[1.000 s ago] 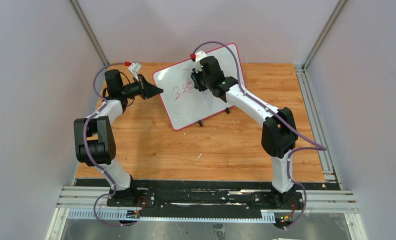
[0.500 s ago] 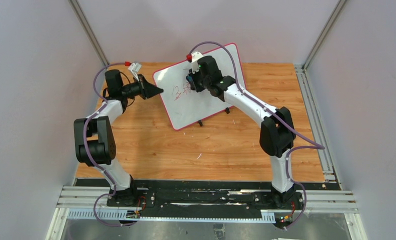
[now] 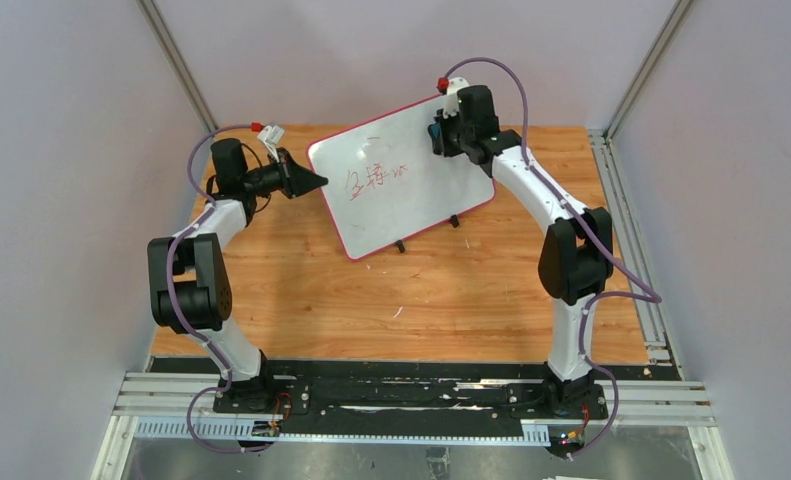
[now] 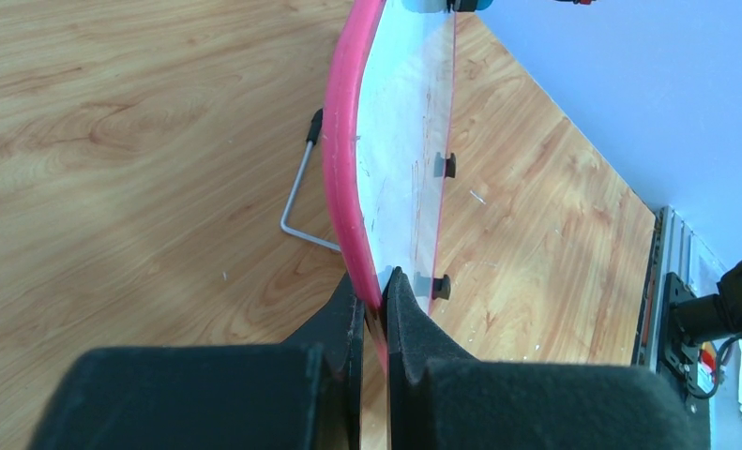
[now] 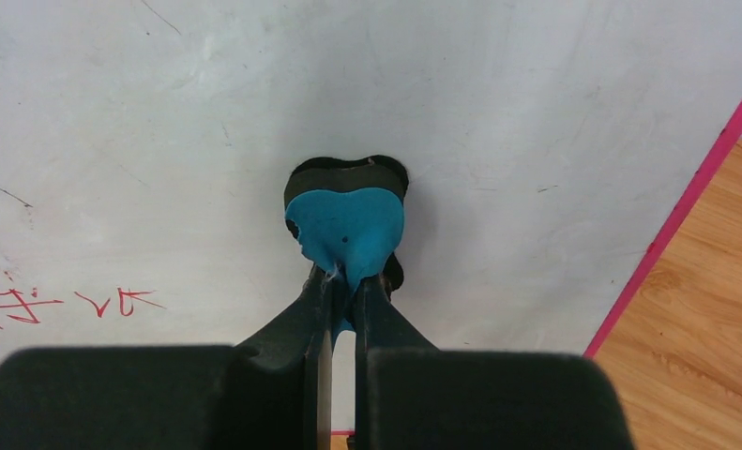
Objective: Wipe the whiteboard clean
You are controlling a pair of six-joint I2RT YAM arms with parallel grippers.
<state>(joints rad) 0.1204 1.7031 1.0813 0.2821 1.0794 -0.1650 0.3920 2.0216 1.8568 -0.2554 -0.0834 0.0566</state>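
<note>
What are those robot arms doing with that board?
They are wiping a whiteboard clean. The left claw pinches the board's pink edge to hold it steady. The right claw grips a small blue eraser and holds it against the board near the top right corner. The red writing in the middle is not wiped off yet.

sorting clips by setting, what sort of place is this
Most likely a robotics lab test cell: a wooden table boxed in by plain wall panels on aluminium posts, with a left arm and right arm bolted to a metal base rail at its near edge.
</note>
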